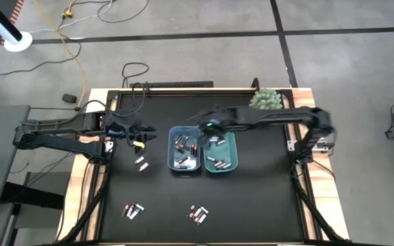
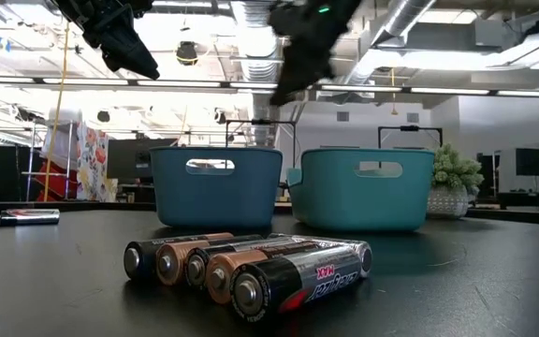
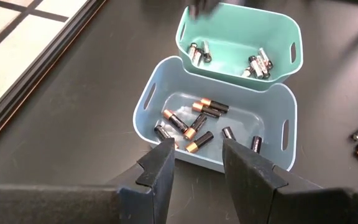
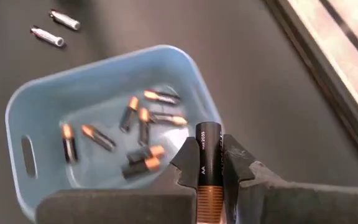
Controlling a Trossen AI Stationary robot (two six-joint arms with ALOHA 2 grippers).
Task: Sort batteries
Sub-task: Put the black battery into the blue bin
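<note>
One battery (image 4: 206,158) clamped in right gripper (image 4: 207,163) jaws beside blue bin (image 4: 36,112); early release drops it outside rim. Left gripper (image 3: 196,163) jaws apart, empty.

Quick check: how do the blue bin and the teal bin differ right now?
The blue rectangular plastic bin holds dark batteries with copper ends; the teal rectangular plastic bin holds silvery-white batteries. The right tool, shut on a dark battery, hangs beside the blue bin. Both share shape and slot handles, standing side by side.
</note>
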